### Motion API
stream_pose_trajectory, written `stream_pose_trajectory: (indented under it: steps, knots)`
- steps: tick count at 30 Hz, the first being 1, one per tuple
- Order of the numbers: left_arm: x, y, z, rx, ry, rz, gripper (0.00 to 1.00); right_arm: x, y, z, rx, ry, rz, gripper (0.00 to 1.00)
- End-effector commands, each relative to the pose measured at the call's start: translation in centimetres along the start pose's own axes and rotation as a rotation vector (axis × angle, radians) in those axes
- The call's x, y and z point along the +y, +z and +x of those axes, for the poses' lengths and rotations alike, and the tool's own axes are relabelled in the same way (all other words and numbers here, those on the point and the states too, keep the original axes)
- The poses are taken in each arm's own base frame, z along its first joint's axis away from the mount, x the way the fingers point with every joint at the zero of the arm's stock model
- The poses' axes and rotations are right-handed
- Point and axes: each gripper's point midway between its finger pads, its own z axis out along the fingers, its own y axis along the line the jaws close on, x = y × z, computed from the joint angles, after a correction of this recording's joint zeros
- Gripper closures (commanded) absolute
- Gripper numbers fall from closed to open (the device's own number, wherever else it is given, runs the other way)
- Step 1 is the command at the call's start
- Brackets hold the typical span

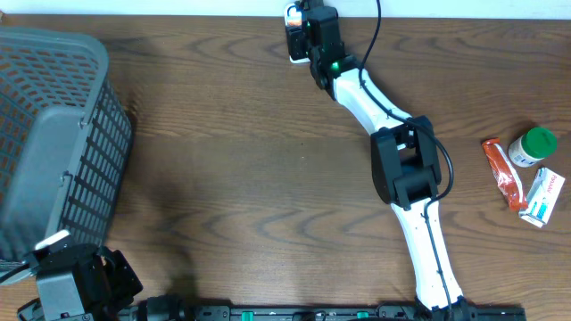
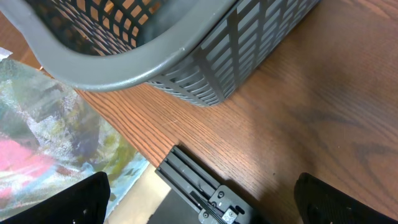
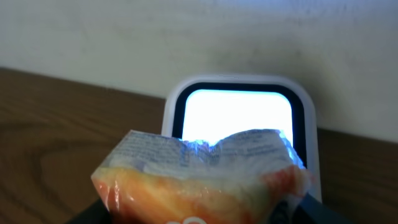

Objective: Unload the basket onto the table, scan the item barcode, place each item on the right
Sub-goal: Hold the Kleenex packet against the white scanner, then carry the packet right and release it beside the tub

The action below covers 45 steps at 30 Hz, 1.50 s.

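Right fingers (image 1: 312, 25), one pair of the two, are closed on a single packet (image 3: 199, 177). Its orange-and-yellow body sits low in the right wrist view and its pale, printed, crimped edge is uppermost; dark finger ends show only at the lower corners of that view, either side of the packet. Just one scanner (image 3: 239, 112) is there, a white housing with a dark frame around one brightly lit window, standing at the far edge of the bench (image 1: 268, 160) against the pale wall. The packet is held up off the bench right in front of it, its top edge covering the lower part of the window; whether the two touch I cannot tell. Left fingers (image 2: 84, 199), the other pair, are spread wide with nothing between them, low at the near left corner of the bench beside one grey slatted basket (image 1: 53, 134), whose rim and wall fill the top of the left wrist view. Well apart from the scanner, at the right end of the bench, lie three more items close together: one orange sachet (image 1: 504, 174), one bottle (image 1: 533, 147) with a green cap just beside the sachet's upper end, and one small white box (image 1: 542, 198) with its edge by the sachet's lower end
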Motion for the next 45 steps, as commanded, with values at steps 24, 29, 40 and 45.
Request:
stream_pose_trajectory:
  steps: [24, 29, 40, 45]
  knots:
    - [0.2, -0.1, 0.0, -0.007, -0.006, -0.009, 0.05, -21.8, -29.5, 5.6, 0.844, 0.157, 0.506, 0.47]
    - [0.2, -0.1, 0.0, -0.007, -0.006, -0.009, 0.05, -28.0, -29.6, 10.6, 0.841, 0.262, 0.599, 0.46]
    - [0.2, -0.1, 0.0, -0.007, -0.006, -0.009, 0.05, -35.9, -31.7, 19.3, 0.783, 0.473, 0.752, 0.37]
    - [0.2, -0.1, 0.0, -0.007, -0.006, -0.009, 0.05, -36.8, -32.0, 16.9, 0.740, 0.499, 0.745, 0.16]
